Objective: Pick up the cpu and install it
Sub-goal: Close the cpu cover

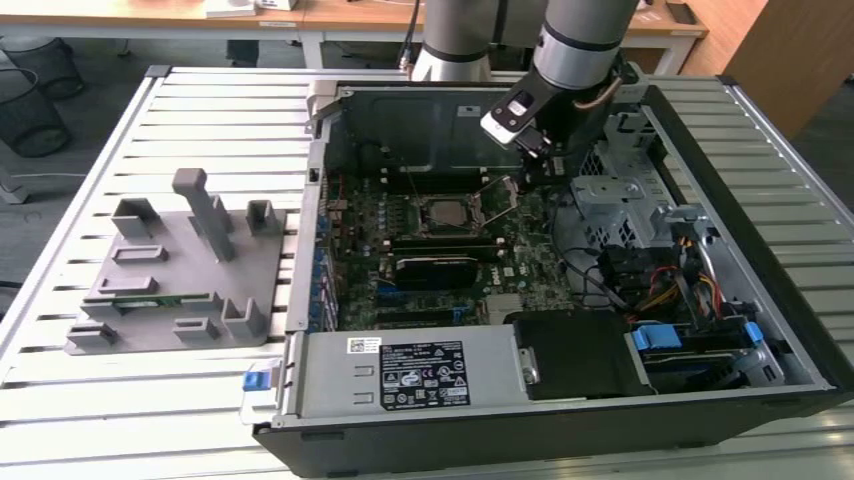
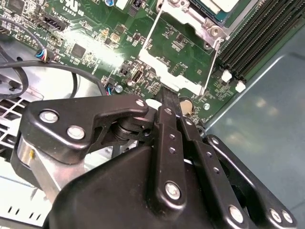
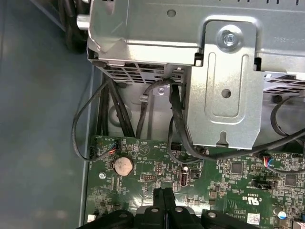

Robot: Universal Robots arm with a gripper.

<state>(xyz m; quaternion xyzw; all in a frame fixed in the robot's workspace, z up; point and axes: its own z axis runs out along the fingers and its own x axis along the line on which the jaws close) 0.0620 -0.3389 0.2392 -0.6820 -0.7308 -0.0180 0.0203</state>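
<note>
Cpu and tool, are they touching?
Apart. The second wrist view shows the tool at the open metal frame's near edge, with the cpu beyond it.

Grey tubular arm (image 1: 587, 40); black claw (image 2: 167, 98), jointed links (image 2: 209, 162), silver screws (image 2: 172, 190).

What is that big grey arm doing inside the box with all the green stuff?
It is a robot arm reaching into an open computer case. One picture comes from a camera off the arm; two come from cameras riding near its wrist. Its pincer is shut, its tip at the edge of a raised metal frame. The cpu, a shiny square chip, already sits in place on the green board. The case lies on a slatted table, beside a grey holder.
</note>
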